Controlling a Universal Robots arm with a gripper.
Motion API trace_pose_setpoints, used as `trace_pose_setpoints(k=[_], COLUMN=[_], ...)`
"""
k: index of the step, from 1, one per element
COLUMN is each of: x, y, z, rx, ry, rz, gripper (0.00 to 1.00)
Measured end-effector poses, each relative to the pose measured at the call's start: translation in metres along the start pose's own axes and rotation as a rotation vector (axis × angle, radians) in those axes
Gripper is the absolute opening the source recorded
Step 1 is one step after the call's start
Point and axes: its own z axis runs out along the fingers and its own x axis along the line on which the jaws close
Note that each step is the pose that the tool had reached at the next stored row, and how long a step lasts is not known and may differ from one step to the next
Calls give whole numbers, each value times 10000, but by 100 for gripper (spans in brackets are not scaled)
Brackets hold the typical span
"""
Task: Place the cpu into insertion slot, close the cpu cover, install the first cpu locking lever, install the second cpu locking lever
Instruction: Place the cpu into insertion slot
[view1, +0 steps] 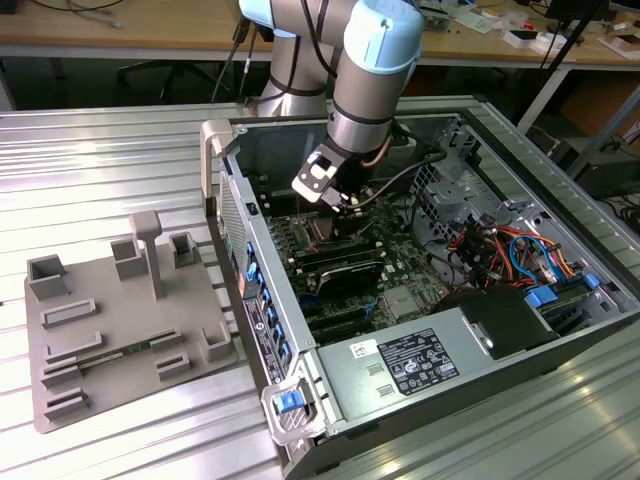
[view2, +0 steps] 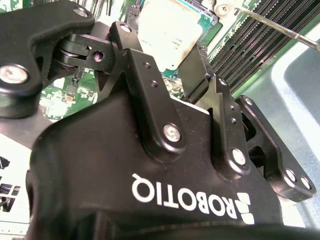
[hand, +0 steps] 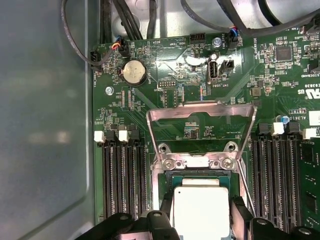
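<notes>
While the arm (view1: 375, 60) reaches into the open computer case (view1: 240, 230) at upper centre of the exterior view, the gripper (view1: 335, 195) hangs just above the motherboard (view1: 300, 245). Second wrist view: gripper fingers (view2: 196, 70) at opposite edges of the cpu (view2: 167, 30). First wrist view: cpu (hand: 200, 200) in the insertion slot (hand: 172, 182). The cpu cover (hand: 155, 120) is flipped up open, with memory slots (hand: 122, 175) on either side.
</notes>
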Motion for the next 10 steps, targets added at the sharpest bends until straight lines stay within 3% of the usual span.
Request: trace_pose_setpoints(k=[10], x=[2], y=[1], z=[29], rx=[0], ry=[2], rz=[0], gripper=[54])
